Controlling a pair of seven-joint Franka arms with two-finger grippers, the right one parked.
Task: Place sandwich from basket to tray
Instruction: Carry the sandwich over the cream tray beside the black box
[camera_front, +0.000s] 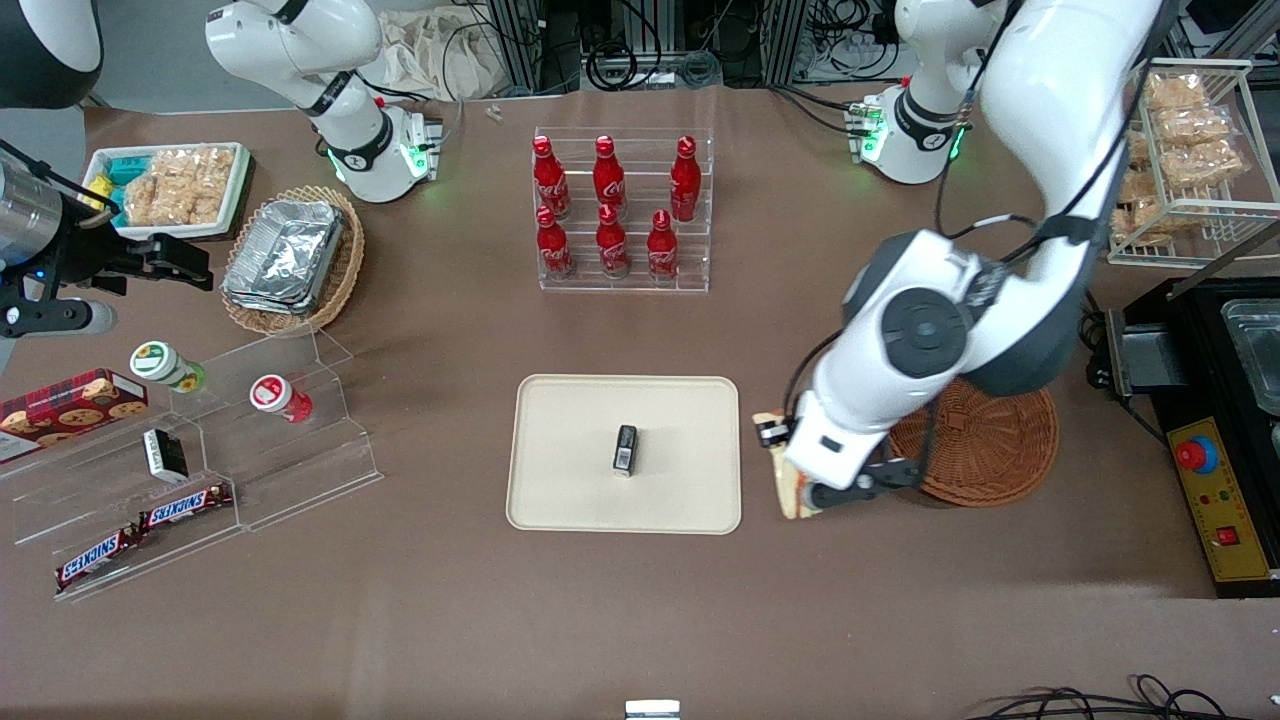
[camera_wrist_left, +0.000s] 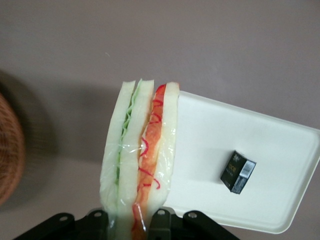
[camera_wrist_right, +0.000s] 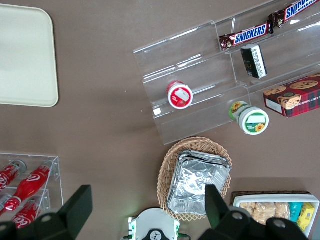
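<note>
Step in hand: carry, sandwich (camera_wrist_left: 140, 160) out of the basket (camera_front: 985, 445) and held above bare table between basket and tray (camera_front: 560, 500), just short of the tray's rim; gripper (camera_front: 805, 490) jaws clamped on the sandwich's lower end, wedge upright. Next move, as judged: travel over the tray, lower and release on bare surface, keeping off the small black box (camera_front: 625, 449) lying near the tray's middle. Count: sandwich, one; round brown wicker basket, one, nothing visible in it; cream tray, one; black box on tray, one; red cola bottles (camera_front: 610, 205) in clear rack, six; Snickers bars (camera_front: 185, 507), two; foil containers (camera_front: 285, 250) in tan basket, one stack.
</note>
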